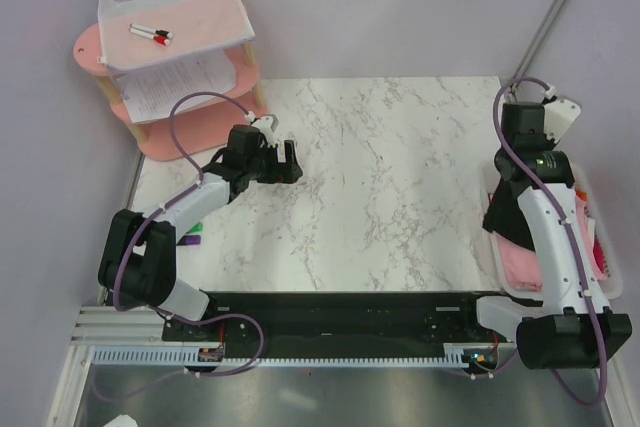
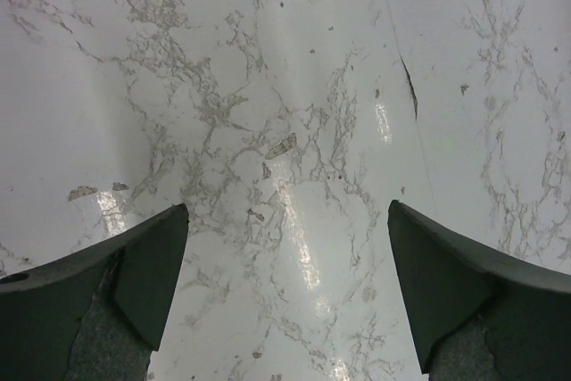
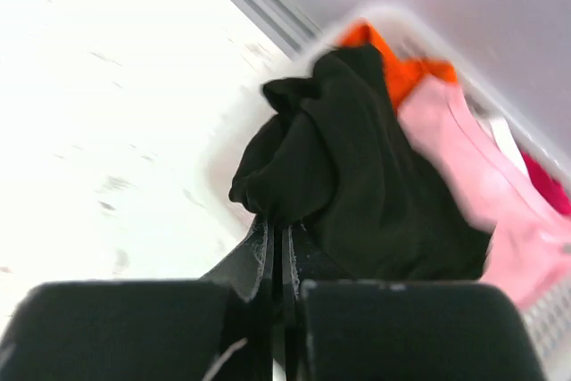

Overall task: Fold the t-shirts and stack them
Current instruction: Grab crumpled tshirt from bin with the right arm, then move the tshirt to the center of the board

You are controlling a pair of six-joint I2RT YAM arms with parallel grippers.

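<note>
The t-shirts lie bunched in a white basket [image 3: 393, 20] at the table's right edge. A black one [image 3: 357, 167] is on top, with an orange one [image 3: 410, 69] behind it and a pink one [image 3: 473, 185] beside it. My right gripper [image 3: 279, 229] is shut on a bunched fold of the black shirt above the basket's far-left corner. In the top view the black cloth [image 1: 497, 215] hangs under the right wrist, and pink cloth [image 1: 525, 267] shows in the basket [image 1: 612, 272]. My left gripper [image 2: 287, 220] hangs open over bare marble [image 2: 285, 113], holding nothing; the top view has that gripper [image 1: 288, 162] at mid-left.
A pink three-tier shelf [image 1: 100, 47] stands at the back left, with white paper sheets [image 1: 175, 82] and two markers [image 1: 150, 33] on it. Small purple and green markers [image 1: 192, 237] lie on the table by the left arm. Grey walls close in the sides.
</note>
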